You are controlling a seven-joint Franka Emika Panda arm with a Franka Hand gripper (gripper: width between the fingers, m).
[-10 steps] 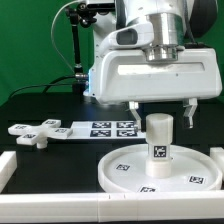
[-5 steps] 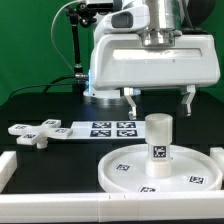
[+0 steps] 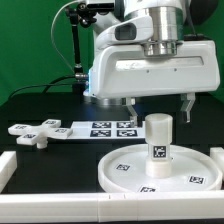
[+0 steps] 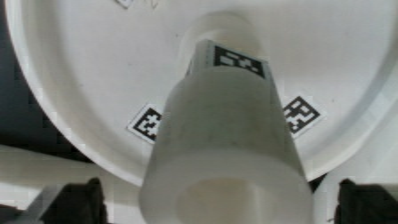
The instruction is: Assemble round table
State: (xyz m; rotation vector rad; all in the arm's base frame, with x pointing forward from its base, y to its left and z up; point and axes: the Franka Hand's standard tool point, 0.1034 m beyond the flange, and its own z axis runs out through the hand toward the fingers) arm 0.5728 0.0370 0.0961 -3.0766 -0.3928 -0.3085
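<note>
- The round disc (image 3: pixel 190 162) lies flat on the dark table, towards the exterior view's right. It is smooth, matte white plastic with a raised rim, and small black-and-white square tags are set on its face.
- The gripper (image 3: pixel 160 112) hangs just above the disc's middle. Its jaws are spread wide, one on each side of the leg's top, and they grasp nothing.
- The marker board (image 3: pixel 110 128) is a thin flat white sheet that lies behind the disc.
- The leg (image 3: pixel 158 138) is a short thick cylinder, smooth and white, with one tag on its side. It stands upright at the disc's centre, so this joint looks started or done. Whether it is seated fully cannot be told.
- The cross-shaped foot (image 3: pixel 33 133) is flat, white and tagged. It lies well apart from the disc at the exterior view's left, near the board's end. It is not yet fitted, and mounting it on the leg's top appears to be the main step left.
</note>
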